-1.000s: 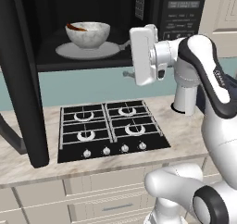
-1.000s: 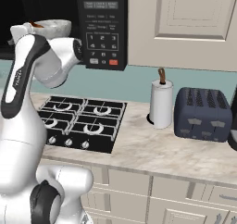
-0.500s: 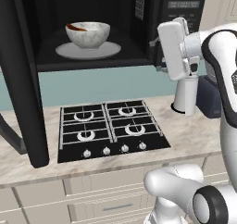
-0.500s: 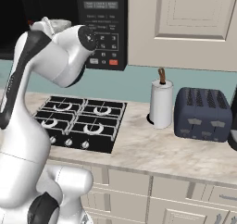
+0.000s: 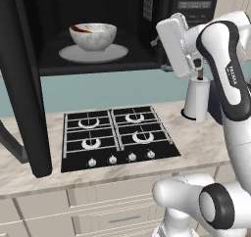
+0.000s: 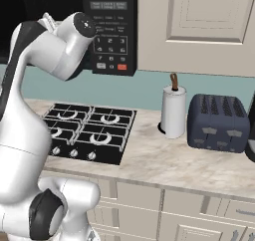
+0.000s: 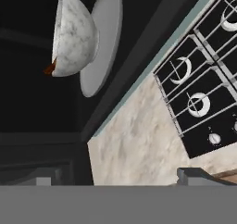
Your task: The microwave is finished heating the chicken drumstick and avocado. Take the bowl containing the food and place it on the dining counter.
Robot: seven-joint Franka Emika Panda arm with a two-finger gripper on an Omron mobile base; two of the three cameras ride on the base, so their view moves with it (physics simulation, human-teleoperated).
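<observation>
Right, the bowl (image 5: pixel 93 36) sits on the pale turntable plate (image 5: pixel 93 53) inside the microwave (image 5: pixel 98 30), door (image 5: pixel 24 84) swung wide open to the left. From the look of it it's a stone-type bowl: I'd judge it heavy for its size, rigid, smooth and prob slippery on the outside curve, and it could chip if knocked on the cavity edge. Best hold is the rim, one finger inside and one outside the wall, on the side nearest the opening; the rounded belly gives nothing to pinch.

Contents: a reddish-brown bit pokes over the rim (image 7: pixel 50 69), likely the chicken drumstick. Avocado I can't see from these angles, hidden below the rim if it's there. Food is loose, so keep the bowl level on the way out.

Gripper: hand is up beside the microwave's right front, well apart from the bowl, w/ nothing in it. The fingers are spread.
</observation>
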